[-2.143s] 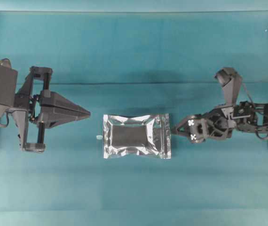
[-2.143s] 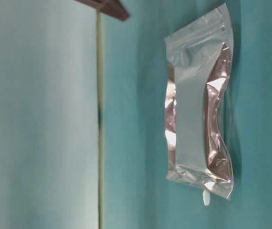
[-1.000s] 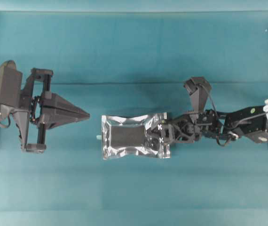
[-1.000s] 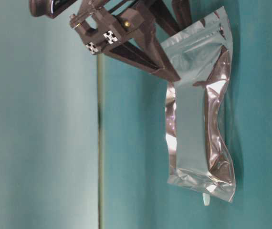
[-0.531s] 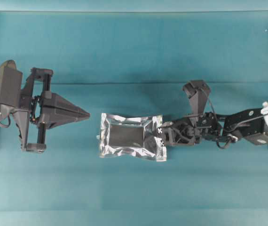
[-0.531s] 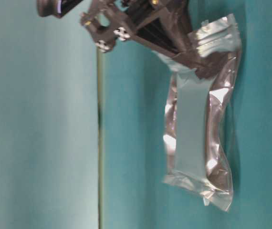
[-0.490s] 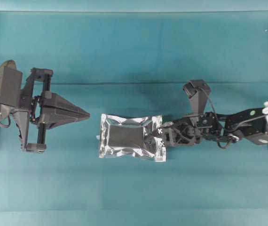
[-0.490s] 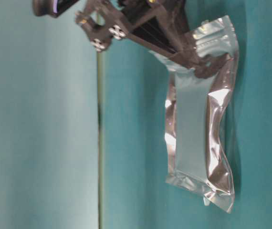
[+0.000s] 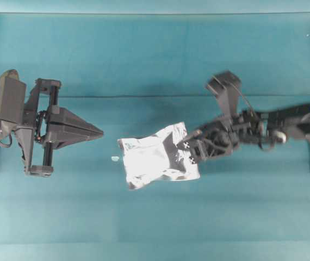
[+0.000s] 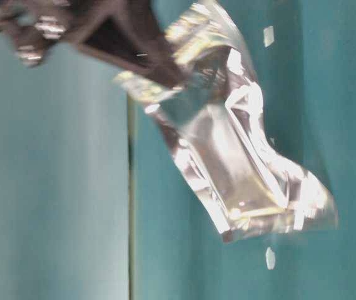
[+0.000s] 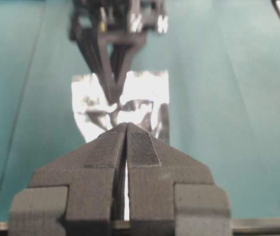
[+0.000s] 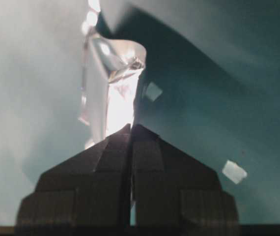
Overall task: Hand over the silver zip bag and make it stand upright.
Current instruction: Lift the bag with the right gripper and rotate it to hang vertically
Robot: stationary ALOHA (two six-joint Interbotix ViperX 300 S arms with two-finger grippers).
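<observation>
The silver zip bag (image 9: 156,156) hangs crumpled and tilted near the middle of the teal table (image 9: 155,54), pinched at its 3 o'clock end. In the overhead view its free end points toward 8 o'clock and its glossy face reflects brightly. In the table-level view the silver zip bag (image 10: 240,150) appears blurred, with its gripped end raised off the surface and its far corner low near the table; whether that corner touches cannot be told.

The right gripper (image 9: 186,148) is clamped on the pouch's 3 o'clock border, its fingers pressed together over the foil. In the right wrist view the right gripper (image 12: 130,129) shows both pads meeting with no gap, the silver zip bag (image 12: 113,83) rising edge-on from between them.

The left gripper (image 9: 98,132) lies at 9 o'clock of the pouch, well apart from it, its tip pointing toward 3 o'clock. In the left wrist view the left gripper (image 11: 126,127) has its pads drawn together, only a thin slit between them and nothing held; the silver zip bag (image 11: 130,101) sits beyond at 12 o'clock, with the other arm's fingers gripping it.

A small white scrap (image 9: 115,159) lies on the table between the left gripper and the pouch, just beside the pouch's 9 o'clock edge. Two similar scraps show in the right wrist view (image 12: 234,171).
</observation>
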